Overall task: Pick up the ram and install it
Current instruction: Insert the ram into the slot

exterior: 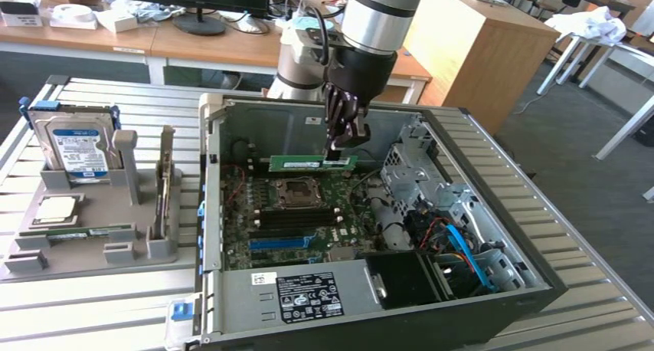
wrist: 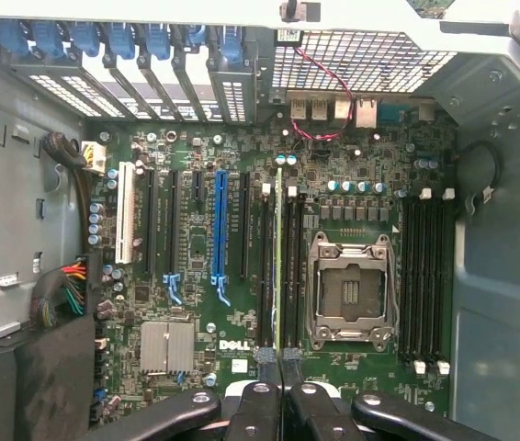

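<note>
Exterior view, entry by item.

- Gripper (exterior: 342, 144): clamped on the ram (exterior: 309, 163), gripping it near one end.
- Ram: held level on its long edge inside the open computer case (exterior: 208, 129), above the motherboard (exterior: 268, 227), near the processor socket (exterior: 296, 188) and not yet seated.
- Grey holder (exterior: 153, 244), outside the case: carries a hard drive (exterior: 73, 148), a processor chip (exterior: 57, 208) and a second memory stick (exterior: 76, 232). None of these are involved.

Wrist view, same item: the ram (wrist: 279, 257) appears edge-on between the fingers (wrist: 253, 404), running parallel with the black memory slots (wrist: 265, 276) beside the socket (wrist: 350, 289). Which slot lies directly beneath cannot be told.

Handling note, as judgement: the off-centre grip may tip the free end, so the stick should stay level and parallel to one slot. The notch should match the slot key and both end latches stand open. Pressure should go straight down, evenly and without twisting.
</note>
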Available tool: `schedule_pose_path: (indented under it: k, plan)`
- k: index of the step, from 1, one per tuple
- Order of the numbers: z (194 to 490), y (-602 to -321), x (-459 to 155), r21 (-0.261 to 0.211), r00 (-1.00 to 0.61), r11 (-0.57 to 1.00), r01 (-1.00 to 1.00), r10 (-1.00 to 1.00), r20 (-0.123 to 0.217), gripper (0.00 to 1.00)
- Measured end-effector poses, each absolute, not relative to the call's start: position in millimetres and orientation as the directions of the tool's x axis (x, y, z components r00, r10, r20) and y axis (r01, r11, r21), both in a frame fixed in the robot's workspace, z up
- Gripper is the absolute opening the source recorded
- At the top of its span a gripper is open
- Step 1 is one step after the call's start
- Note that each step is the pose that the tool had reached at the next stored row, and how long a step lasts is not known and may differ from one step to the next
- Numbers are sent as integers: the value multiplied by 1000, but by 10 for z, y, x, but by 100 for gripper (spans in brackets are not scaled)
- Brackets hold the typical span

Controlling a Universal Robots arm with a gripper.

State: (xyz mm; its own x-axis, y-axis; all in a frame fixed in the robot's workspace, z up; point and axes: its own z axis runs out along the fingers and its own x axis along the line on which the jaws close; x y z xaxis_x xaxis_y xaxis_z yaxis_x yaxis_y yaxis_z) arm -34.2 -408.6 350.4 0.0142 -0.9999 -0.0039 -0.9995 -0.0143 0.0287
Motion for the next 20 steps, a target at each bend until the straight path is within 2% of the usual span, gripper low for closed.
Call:
schedule_pose_path:
  k: [7,20]
  plan:
    - [3491,-4087,-342,29,14,-14,-999,-1000,-4,11]
    - [3262,-4086,-342,29,14,-14,-999,-1000,-4,11]
